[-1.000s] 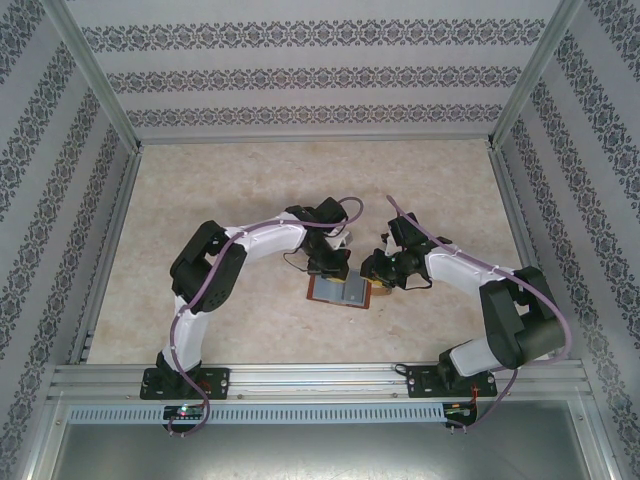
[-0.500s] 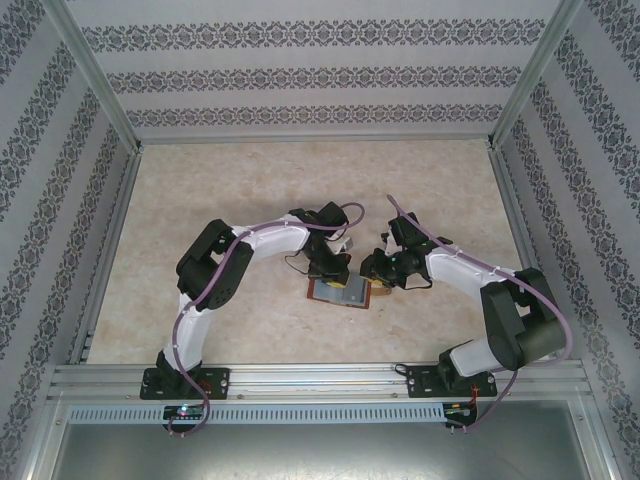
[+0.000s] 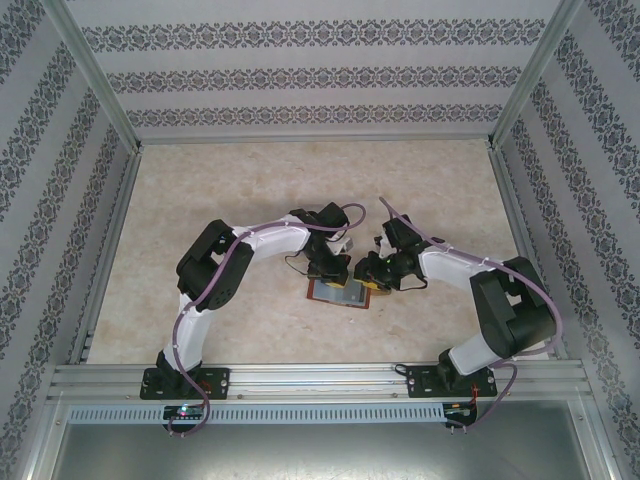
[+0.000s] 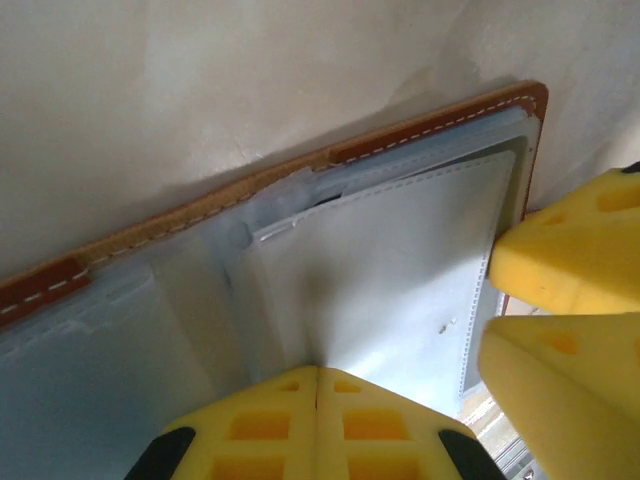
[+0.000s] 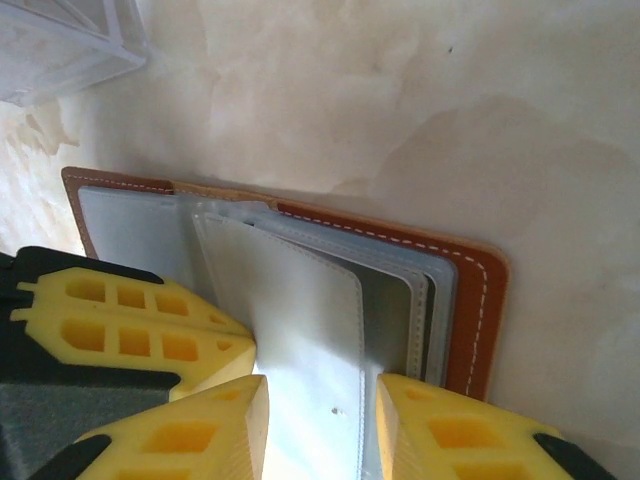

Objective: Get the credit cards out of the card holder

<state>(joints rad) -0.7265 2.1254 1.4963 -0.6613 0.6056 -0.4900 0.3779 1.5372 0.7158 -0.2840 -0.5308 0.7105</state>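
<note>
Here the reddish-brown card holder [image 5: 470,290] lies open, grey-blue inside; left fingers [image 4: 260,430] closed, right fingers [image 5: 470,440] parted.

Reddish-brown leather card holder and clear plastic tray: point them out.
Reddish-brown leather card holder [image 5: 478,320], right wrist view, on its stitched right border.
Clear plastic tray [image 5: 70,45], right wrist view, on its corner wall.

I can read nothing here. The card holder [image 5: 480,300] shows me plain brown leather with pale stitching and bare grey pockets, with no lettering, brand, number or sign on it.
</note>
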